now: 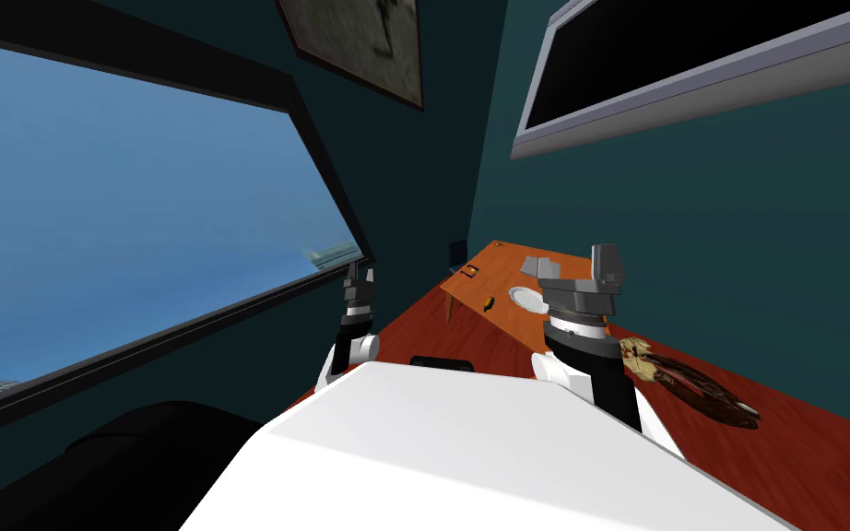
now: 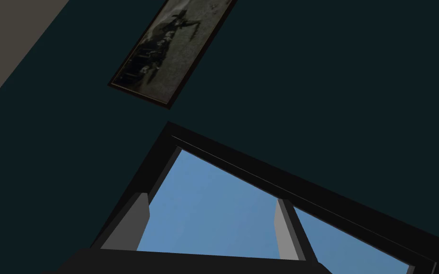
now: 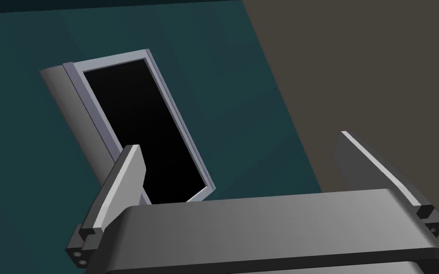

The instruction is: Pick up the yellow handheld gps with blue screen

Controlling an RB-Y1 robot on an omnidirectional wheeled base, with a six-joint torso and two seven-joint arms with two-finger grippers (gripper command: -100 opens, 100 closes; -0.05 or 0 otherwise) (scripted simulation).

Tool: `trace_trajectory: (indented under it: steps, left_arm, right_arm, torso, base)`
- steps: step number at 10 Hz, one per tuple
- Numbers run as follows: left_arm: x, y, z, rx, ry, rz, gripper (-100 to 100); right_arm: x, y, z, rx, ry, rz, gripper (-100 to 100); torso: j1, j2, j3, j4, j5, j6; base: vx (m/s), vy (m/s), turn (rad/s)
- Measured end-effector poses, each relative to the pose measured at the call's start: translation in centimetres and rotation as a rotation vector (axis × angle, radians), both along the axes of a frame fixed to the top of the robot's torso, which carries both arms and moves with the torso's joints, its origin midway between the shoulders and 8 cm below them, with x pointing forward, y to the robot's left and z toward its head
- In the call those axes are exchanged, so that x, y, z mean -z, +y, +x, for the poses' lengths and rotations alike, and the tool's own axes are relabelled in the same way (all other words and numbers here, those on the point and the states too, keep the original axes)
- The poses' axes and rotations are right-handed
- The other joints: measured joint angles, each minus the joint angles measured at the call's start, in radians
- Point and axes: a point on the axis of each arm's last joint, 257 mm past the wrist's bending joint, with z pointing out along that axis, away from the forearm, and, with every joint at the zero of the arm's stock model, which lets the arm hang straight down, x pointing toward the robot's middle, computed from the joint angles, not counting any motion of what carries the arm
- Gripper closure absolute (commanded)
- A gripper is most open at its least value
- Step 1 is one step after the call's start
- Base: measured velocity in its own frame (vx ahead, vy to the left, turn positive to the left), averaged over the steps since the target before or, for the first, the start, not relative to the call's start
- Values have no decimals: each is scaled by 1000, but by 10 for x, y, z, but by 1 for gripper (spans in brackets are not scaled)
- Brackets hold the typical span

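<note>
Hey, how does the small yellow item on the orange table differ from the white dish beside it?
The yellow item is small, elongated and yellow with dark marks; the white dish is round, plain and clearly bigger. The yellow item lies near the edge of the orange table; the white dish sits closer to the right end effector. Both rest on that table, untouched.
</note>
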Motion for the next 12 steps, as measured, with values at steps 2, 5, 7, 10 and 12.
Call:
trace_trajectory:
  steps: [2,5,7,10,12]
  left_arm:
    - [0,0,0,0,0,0,0]
    - [0,0,0,0,0,0,0]
    - [0,0,0,0,0,0,0]
    - [0,0,0,0,0,0,0]
    - [0,0,0,0,0,0,0]
  right_arm:
    - [11,-3,12,-37,41,20,-100]
    - [33,-11,32,-97,120,94,-100]
    - [57,-21,48,-139,186,174,-100]
    - [79,-29,68,-182,262,275,-100]
    - [93,-36,74,-207,305,343,-100]
  torso:
    - [0,-2,-1,0,0,0]
    - [0,-3,-2,-1,0,0]
    - [0,-3,-2,-1,0,0]
    - [0,-3,-2,-1,0,0]
    - [0,-2,-1,-1,0,0]
  base:
    - [33,3,-19]
    - [37,2,-27]
    - [40,2,-21]
    - [36,4,-23]
    - [41,2,-35]
